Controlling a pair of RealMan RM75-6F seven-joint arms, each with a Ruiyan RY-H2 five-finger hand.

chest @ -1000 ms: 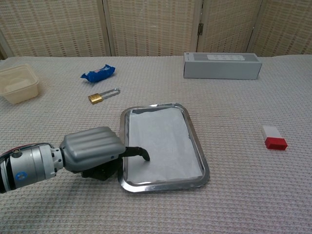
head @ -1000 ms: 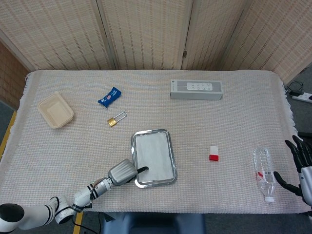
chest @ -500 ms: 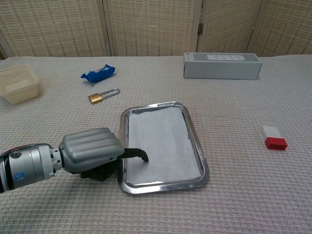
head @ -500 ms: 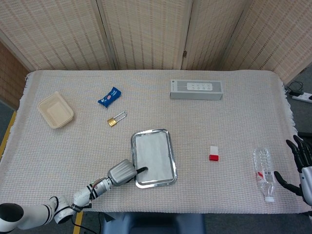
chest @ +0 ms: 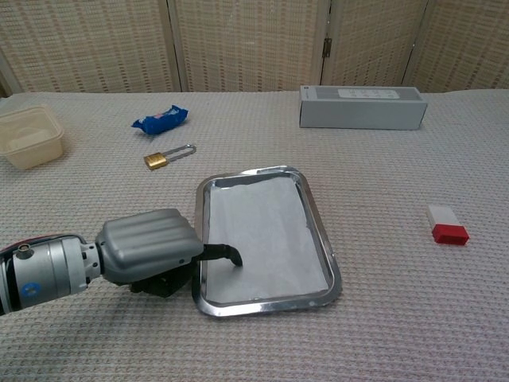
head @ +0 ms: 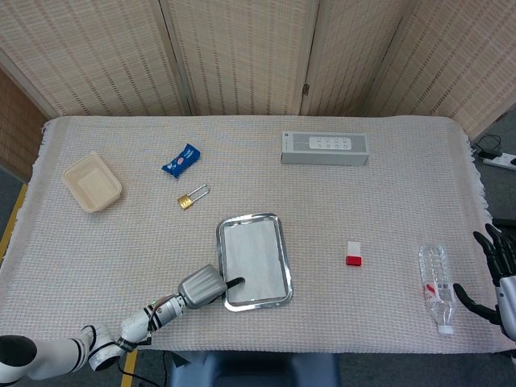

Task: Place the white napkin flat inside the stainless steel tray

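Observation:
The stainless steel tray (head: 281, 258) (chest: 325, 243) sits near the table's front, left of centre. The white napkin (head: 254, 258) (chest: 266, 243) lies flat inside it and covers most of the floor. My left hand (head: 201, 286) (chest: 149, 247) lies palm down against the tray's left rim. One dark finger (chest: 227, 254) reaches over the rim and rests on the napkin's near left part, while the other fingers are tucked under the hand. My right hand (head: 500, 270) is at the far right table edge, fingers spread and holding nothing.
A clear plastic bottle (head: 435, 286) lies next to my right hand. A small red and white block (head: 353, 253) (chest: 446, 224) is right of the tray. Behind the tray are a brass padlock (head: 192, 197), a blue packet (head: 182, 160), a beige container (head: 92, 182) and a grey box (head: 324, 148).
The napkin lies inside the tray as before. My left hand has drawn back very slightly; the right hand is still.

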